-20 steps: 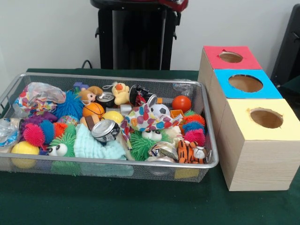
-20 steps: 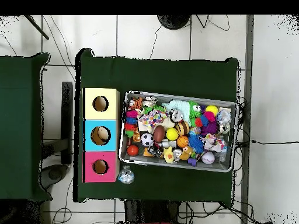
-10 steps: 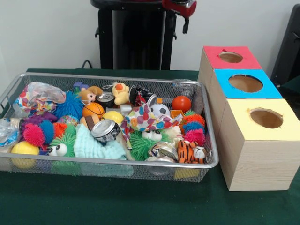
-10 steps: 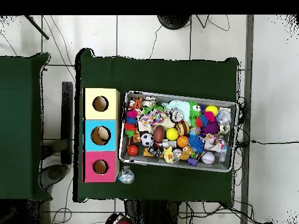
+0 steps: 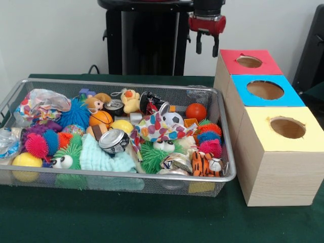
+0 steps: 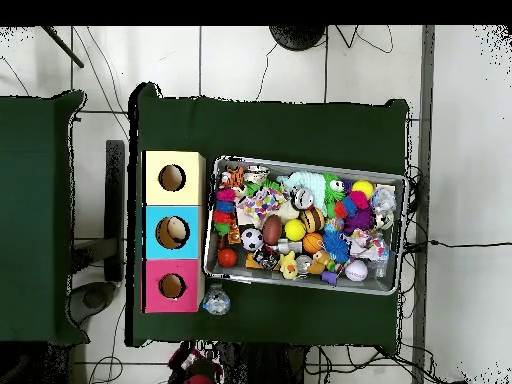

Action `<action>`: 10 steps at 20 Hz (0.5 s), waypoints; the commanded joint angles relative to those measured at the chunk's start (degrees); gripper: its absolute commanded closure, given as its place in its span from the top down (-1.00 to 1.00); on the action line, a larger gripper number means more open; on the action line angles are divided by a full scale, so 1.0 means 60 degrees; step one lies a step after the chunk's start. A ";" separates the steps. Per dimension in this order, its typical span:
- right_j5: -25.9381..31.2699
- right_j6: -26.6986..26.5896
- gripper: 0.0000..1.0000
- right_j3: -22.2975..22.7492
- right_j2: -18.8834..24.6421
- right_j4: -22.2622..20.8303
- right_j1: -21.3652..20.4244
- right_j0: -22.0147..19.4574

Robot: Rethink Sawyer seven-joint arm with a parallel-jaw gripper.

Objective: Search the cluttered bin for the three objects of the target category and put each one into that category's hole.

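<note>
A wire mesh bin [image 5: 126, 174] [image 6: 305, 163] holds a heap of toys: a red ball [image 5: 196, 111], a soccer ball [image 5: 173, 119], a basketball [image 5: 100, 119], a crushed can [image 5: 114, 140], a plush tiger [image 5: 205, 163] and spiky rubber balls [image 5: 36, 145]. Beside it stand a red box [image 5: 230, 58], a blue box [image 5: 240, 83] and a yellow box [image 5: 258, 121], each with a round hole on top. My gripper [image 5: 207, 50] hangs open and empty above the table behind the bin, just left of the red box. The overhead view shows it [image 6: 197, 365] past the table edge.
A tan object lies inside the blue box's hole [image 6: 176, 232]. A clear plastic bottle rests on the green cloth between the bin and the red box. A second green table [image 6: 35, 215] stands left of the boxes in the overhead view.
My gripper has come down and to the right into the front view, from the top edge to beside the red box. The toys and boxes have not moved.
</note>
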 commanded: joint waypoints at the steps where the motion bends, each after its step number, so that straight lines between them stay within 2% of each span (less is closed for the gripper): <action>1: -0.2025 0.3440 1.00 -0.0926 0.0247 0.1188 0.2280 0.0367; 6: -0.3440 0.3856 1.00 -0.1094 0.0153 0.1337 0.3406 0.0690; 10: -0.4014 0.4090 1.00 -0.1190 0.0159 0.1464 0.3966 0.0883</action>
